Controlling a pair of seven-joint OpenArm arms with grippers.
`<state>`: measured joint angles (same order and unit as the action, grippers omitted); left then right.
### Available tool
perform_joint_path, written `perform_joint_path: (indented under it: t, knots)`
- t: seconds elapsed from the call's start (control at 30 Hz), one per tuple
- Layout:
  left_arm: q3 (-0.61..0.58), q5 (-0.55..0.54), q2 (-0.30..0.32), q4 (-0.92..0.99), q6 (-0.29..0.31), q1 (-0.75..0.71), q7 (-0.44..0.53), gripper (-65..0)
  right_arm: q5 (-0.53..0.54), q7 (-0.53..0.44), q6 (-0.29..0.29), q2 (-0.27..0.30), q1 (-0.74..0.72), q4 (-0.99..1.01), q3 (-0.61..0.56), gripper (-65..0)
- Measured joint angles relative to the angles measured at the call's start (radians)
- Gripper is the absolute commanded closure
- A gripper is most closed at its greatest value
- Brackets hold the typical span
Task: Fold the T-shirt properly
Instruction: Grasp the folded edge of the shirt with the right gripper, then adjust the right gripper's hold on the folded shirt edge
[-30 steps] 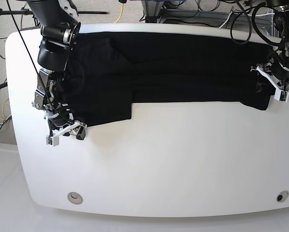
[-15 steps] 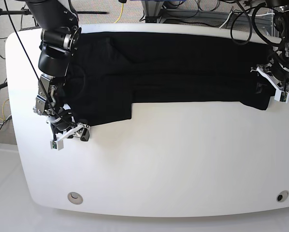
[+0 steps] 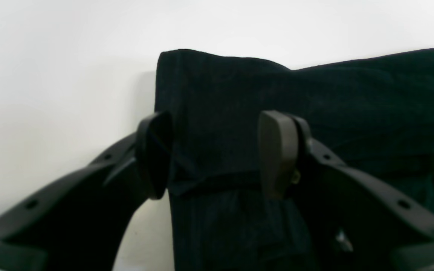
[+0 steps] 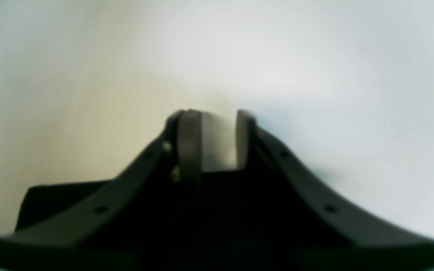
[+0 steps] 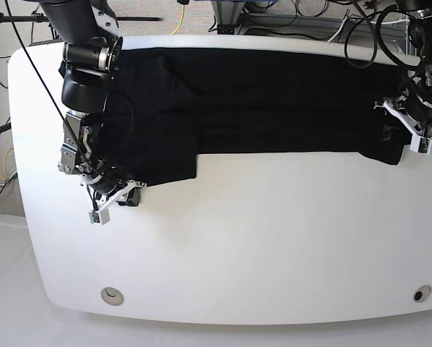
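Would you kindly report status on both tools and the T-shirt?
Left tool open, straddling T-shirt edge. Right tool nearly shut, nothing visible between its tips. Nothing in the way.

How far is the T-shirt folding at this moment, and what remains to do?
Done: the T-shirt lies as a long band across the far part of the table, so one lengthwise fold looks made. In hand: the left gripper stands open over one end of the cloth; the right gripper, fingers nearly together with bare table between them, sits at the other end. Left: folding the band into a compact shape.
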<state>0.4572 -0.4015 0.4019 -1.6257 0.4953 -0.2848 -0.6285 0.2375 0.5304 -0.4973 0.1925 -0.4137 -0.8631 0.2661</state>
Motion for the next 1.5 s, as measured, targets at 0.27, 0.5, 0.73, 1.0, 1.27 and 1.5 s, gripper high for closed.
perform_joint_path:
  t: [0.27,0.5,0.73,1.0,1.27,1.5]
  knots:
    - [0.0,0.006,-0.005,0.0,0.0,0.003,0.0,-33.3,0.023,0.024,0.0,0.0,0.0,-0.001,-0.018,0.0]
    - [0.0,0.007,-0.008,0.002,0.0,0.003,-0.004,-33.4,0.026,0.111,0.0,-0.008,0.005,-0.051,-0.009,0.0]
    - [0.002,0.004,-0.005,0.002,0.0,0.005,-0.003,-33.8,0.006,0.221,0.0,-0.035,0.046,-0.179,-0.006,0.0]
    - [0.005,0.005,-0.005,0.003,-0.001,0.006,-0.002,-33.6,0.022,0.308,-0.012,-0.071,0.105,-0.356,-0.006,0.0]
    - [0.012,0.004,-0.006,0.005,0.0,0.008,-0.008,-33.4,0.017,0.313,-0.001,-0.062,0.169,-0.444,-0.008,0.0]
    - [0.017,0.005,0.0,0.006,0.003,0.008,-0.008,-33.7,0.029,0.37,-0.018,-0.062,0.24,-0.62,0.0,-17.7]
